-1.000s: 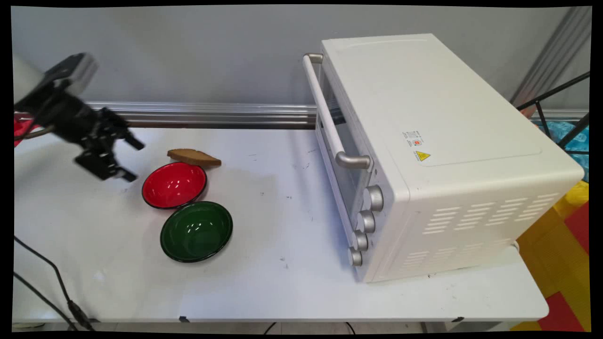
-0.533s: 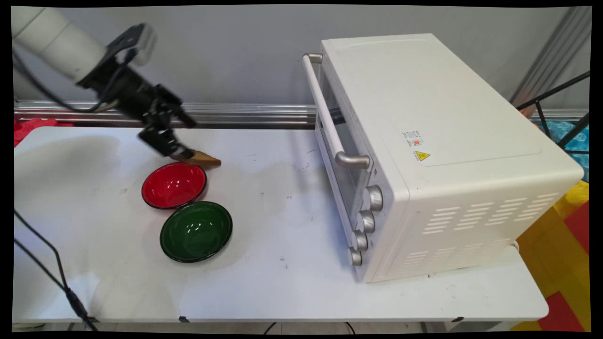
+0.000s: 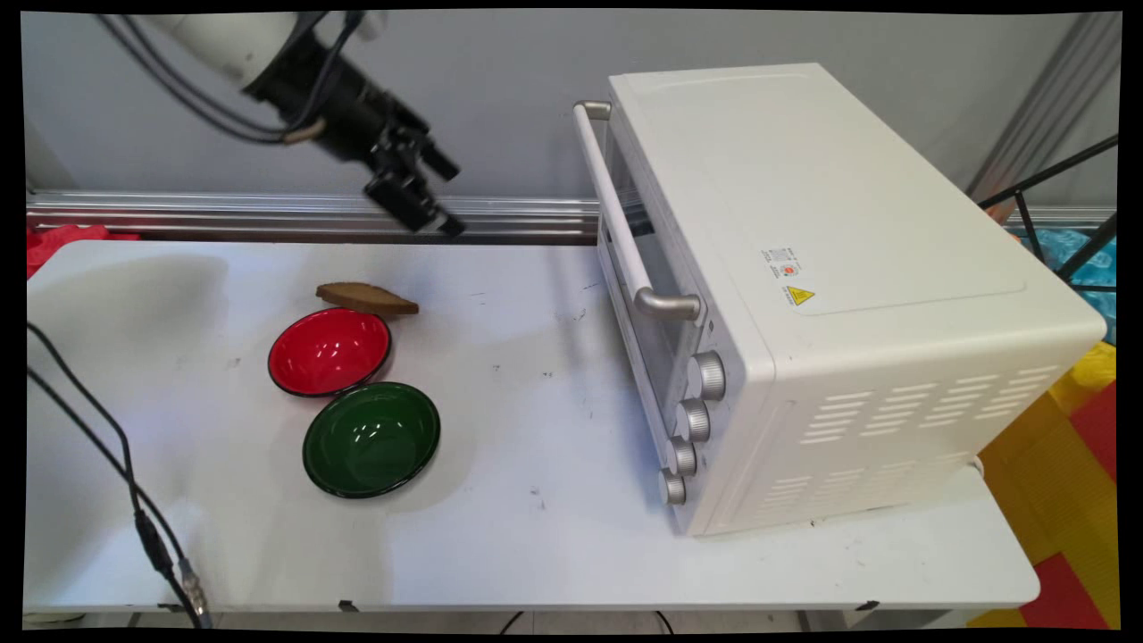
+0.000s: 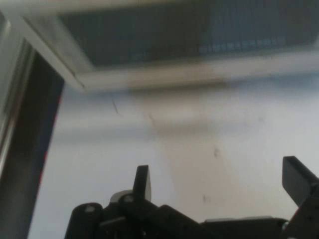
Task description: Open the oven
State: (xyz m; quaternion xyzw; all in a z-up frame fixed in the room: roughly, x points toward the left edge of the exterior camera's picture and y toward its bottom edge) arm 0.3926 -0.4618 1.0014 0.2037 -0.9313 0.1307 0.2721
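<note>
My black gripper (image 3: 451, 196) hangs open and empty high over the table's far side, between the bowls and the oven, pointing toward the oven door. A white toaster oven (image 3: 804, 295) with a silver handle (image 3: 616, 214) stands at the right, its door shut. In the hand view the two fingers (image 4: 142, 181) stand wide apart with nothing between them, and the oven's glass door (image 4: 149, 35) fills the top above bare table. A brown slice of bread (image 3: 366, 298) lies on the table behind a red bowl (image 3: 329, 351). A green bowl (image 3: 371, 438) sits just in front of the red one.
Black cables (image 3: 134, 500) hang over the table's left front. An aluminium rail (image 3: 268, 214) runs along the wall behind the table. Four knobs (image 3: 692, 420) line the oven's front right side.
The gripper has swung up and to the right, from low at the left past the bread to high near the oven. Bread and bowls lie where they were.
</note>
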